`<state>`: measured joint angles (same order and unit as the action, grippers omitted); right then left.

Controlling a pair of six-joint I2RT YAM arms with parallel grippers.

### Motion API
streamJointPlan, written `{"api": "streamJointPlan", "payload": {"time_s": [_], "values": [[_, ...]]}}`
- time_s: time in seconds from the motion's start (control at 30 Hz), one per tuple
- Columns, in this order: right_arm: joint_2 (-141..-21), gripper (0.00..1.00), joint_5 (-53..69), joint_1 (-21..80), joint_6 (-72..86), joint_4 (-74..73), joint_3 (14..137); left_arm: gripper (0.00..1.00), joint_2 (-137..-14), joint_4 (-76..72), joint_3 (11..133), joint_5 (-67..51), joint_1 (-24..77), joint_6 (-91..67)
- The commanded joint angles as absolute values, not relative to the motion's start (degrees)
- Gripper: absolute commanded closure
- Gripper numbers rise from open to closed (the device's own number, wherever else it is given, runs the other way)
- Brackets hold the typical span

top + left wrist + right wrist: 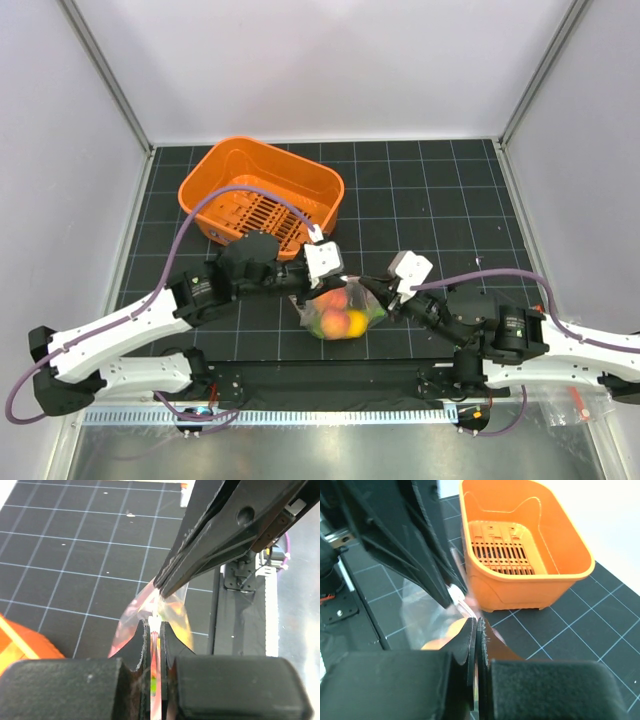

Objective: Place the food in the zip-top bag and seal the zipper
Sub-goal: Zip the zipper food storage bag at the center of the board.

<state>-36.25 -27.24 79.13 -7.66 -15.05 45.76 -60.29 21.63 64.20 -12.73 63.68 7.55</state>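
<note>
The left gripper (306,295) is pinching the mouth of the zip-top bag (345,318), its jaws pressed shut on the zipper (155,642). The food (343,322) is sitting inside the bag, just below and between both sets of fingertips. The right gripper (374,286) is clamping the same strip, tip to tip with the left. As I judge it, sealing is under way, and the next move is calling for one pinch to slide along the strip while the other holds it taut.

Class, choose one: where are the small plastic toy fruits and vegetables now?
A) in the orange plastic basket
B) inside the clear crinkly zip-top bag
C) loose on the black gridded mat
B: the toy fruits show through the clear zip-top bag pinched by the left gripper and right gripper; the orange plastic basket shows only its slotted floor.
</note>
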Motion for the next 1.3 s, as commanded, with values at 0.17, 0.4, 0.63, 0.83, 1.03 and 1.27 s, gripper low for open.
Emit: {"api": "streamJointPlan", "payload": {"time_s": [0.17,0.4,0.63,0.83,1.03,1.27], "values": [[-30.33,0.99,-41.56,78.93,-5.63,-12.22,44.21,1.0,-56.16,17.31,62.49,-3.52,63.63,6.15],[-21.19,0.99,-52.11,78.93,-3.69,-9.93,40.61,1.0,-57.66,17.58,62.93,-0.53,63.63,5.8],[-20.21,0.99,-60.89,78.93,-2.29,-10.46,40.78,1.0,-57.92,18.02,63.19,2.63,63.63,5.45],[-18.9,0.99,-67.58,78.93,-1.32,-9.93,40.52,1.0,-57.75,18.46,63.46,7.46,63.72,4.31],[-17.14,0.99,-68.82,78.93,-1.06,-9.05,39.73,1.0,-57.13,18.37,63.02,14.31,63.63,3.43],[-19.33,0.82,-59.08,79.01,-2.37,-9.23,40.34,1.0,-56.43,15.65,61.35,18.2,63.63,2.72]]}}
